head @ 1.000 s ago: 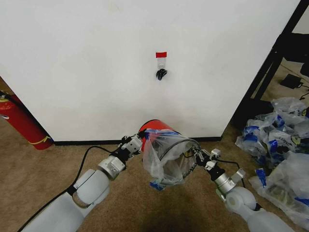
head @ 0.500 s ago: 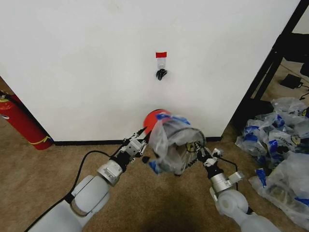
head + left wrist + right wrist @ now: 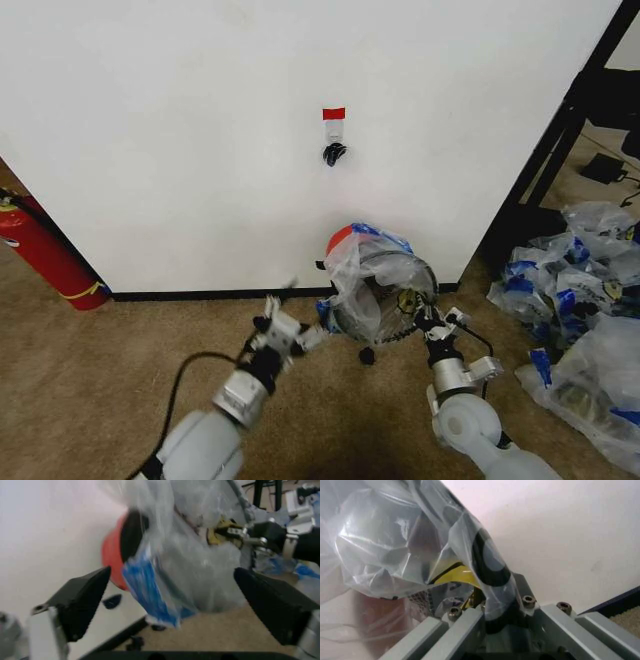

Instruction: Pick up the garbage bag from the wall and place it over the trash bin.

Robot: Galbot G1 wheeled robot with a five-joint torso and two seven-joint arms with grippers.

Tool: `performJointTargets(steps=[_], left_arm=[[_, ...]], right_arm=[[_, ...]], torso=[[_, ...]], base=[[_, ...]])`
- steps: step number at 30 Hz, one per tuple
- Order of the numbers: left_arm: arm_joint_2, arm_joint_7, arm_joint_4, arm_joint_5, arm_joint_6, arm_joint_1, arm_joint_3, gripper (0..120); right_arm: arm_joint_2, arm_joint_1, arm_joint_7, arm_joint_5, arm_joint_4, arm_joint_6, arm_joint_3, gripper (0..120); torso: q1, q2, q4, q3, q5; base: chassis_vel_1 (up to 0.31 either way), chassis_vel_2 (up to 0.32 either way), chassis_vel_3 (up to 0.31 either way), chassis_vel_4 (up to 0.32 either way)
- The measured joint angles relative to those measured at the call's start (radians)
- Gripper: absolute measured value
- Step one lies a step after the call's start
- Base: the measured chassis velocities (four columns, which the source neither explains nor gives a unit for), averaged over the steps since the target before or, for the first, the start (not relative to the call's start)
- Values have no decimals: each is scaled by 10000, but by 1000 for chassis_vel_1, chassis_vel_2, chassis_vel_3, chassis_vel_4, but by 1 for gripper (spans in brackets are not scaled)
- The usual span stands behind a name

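Note:
The trash bin [image 3: 385, 300] is held tipped above the carpet, close to the wall [image 3: 180, 150], red base toward the wall and mouth toward me. The garbage bag [image 3: 358, 272], translucent with blue print, is draped over its mouth and sides. My right gripper [image 3: 420, 312] is shut on the bag and the bin's black rim [image 3: 490, 570], as the right wrist view shows close up with the right gripper [image 3: 487, 611]. My left gripper [image 3: 289, 320] hangs open a short way left of the bag, touching nothing. In the left wrist view the left gripper [image 3: 172, 573] frames the bag [image 3: 200, 555] and the bin [image 3: 112, 555].
A small hook [image 3: 333, 153] under red tape [image 3: 333, 113] sits on the wall above the bin. A red fire extinguisher [image 3: 40, 250] leans at the left. A heap of clear-and-blue bags [image 3: 580, 300] and a black frame [image 3: 560, 130] stand to the right.
The bin and bag have shifted right and back toward the wall with my right gripper. My left gripper has let go of the bag and drawn back, open.

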Motion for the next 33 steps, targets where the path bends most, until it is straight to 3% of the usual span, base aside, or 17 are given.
performJointTargets(steps=[6, 13, 33], left_arm=[[-28, 30, 427, -358, -45, -416, 5, 99], [88, -49, 573, -923, 140, -726, -26, 90], [29, -225, 510, -1093, 209, -832, 17, 14]], right_arm=[[-52, -32, -55, 59, 48, -31, 1, 0], [-121, -97, -150, 183, 158, -43, 39, 0], [-109, -115, -225, 245, 149, -95, 55, 0]], torso=[[0, 0, -3, 0, -1], [0, 0, -1, 1, 0], [0, 0, -1, 1, 0]], base=[[0, 0, 0, 0], [0, 0, 0, 0], [0, 0, 0, 0]])
